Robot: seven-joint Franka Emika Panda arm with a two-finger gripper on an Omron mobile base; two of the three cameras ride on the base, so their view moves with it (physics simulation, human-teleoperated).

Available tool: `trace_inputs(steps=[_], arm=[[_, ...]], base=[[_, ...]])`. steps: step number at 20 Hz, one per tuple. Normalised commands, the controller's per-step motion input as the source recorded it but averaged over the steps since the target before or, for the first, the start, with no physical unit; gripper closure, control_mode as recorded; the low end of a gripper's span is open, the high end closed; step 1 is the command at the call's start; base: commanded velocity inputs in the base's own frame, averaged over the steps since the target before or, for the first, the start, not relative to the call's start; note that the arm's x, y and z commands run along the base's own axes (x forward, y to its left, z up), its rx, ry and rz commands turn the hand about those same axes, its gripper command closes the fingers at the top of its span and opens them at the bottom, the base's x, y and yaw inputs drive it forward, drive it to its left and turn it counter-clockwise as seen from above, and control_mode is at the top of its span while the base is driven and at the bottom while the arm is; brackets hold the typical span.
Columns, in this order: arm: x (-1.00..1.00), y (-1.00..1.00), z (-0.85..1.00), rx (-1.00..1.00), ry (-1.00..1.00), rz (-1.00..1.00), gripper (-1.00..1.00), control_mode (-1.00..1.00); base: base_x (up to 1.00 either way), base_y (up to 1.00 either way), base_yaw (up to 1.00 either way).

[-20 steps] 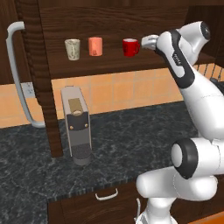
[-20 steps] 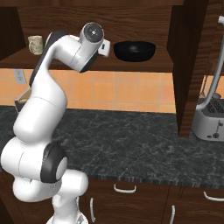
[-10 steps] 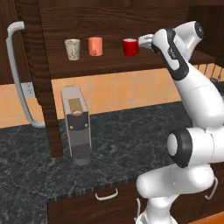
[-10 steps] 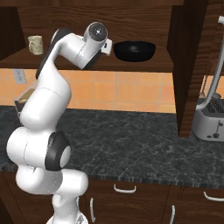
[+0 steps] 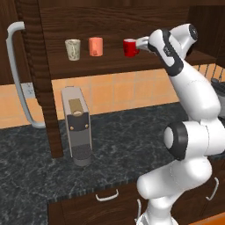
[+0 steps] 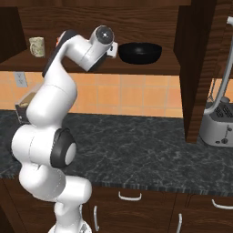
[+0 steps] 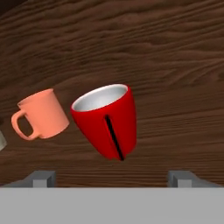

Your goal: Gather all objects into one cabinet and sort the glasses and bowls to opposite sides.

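On the open cabinet's shelf (image 5: 101, 66) stand a cream tumbler (image 5: 73, 49), a salmon-orange cup (image 5: 96, 46) and a glossy red mug (image 5: 129, 47), in a row from left to right. My gripper (image 5: 139, 43) is just right of the red mug at shelf height. In the hand view the red mug (image 7: 107, 122) sits ahead of the gripper (image 7: 111, 177), centred between its wide-apart fingertips (image 7: 41, 177), with the salmon cup (image 7: 41, 114) beside it. The jaws are open and hold nothing. The black bowl (image 6: 140, 52) rests further right on the same shelf, and the tumbler (image 6: 37, 46) at the far left.
The cabinet door (image 5: 44, 79) with its pale bar handle (image 5: 17, 74) stands open on the left. A coffee machine (image 5: 77, 125) sits on the dark stone counter (image 5: 132, 132) below the shelf. A toaster (image 6: 218, 123) stands right of the cabinet's side wall (image 6: 195, 68).
The arm has reached a little further left along the shelf, which brings the open gripper closer to the red mug. The cups and the bowl have not moved.
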Motion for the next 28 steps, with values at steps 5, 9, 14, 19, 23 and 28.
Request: trace_inputs(steps=[5,9,14,19,23,28], arm=[[0.42,0.02,0.0,0.0,0.0,0.0,-1.0,-1.0],[0.37,0.04,0.0,0.0,0.0,0.0,-1.0,-1.0],[0.2,0.01,0.0,0.0,0.0,0.0,-1.0,-1.0],[0.02,0.15,-0.25,0.17,0.0,0.02,1.0,-1.0],[0.01,0.02,-0.13,0.18,0.0,0.01,1.0,-1.0],[-0.01,0.04,-0.05,0.04,0.0,0.0,1.0,-1.0]], base=[[0.0,0.0,0.0],[0.0,0.0,0.0],[0.0,0.0,0.0],[0.0,0.0,0.0],[0.0,0.0,0.0],[0.0,0.0,0.0]])
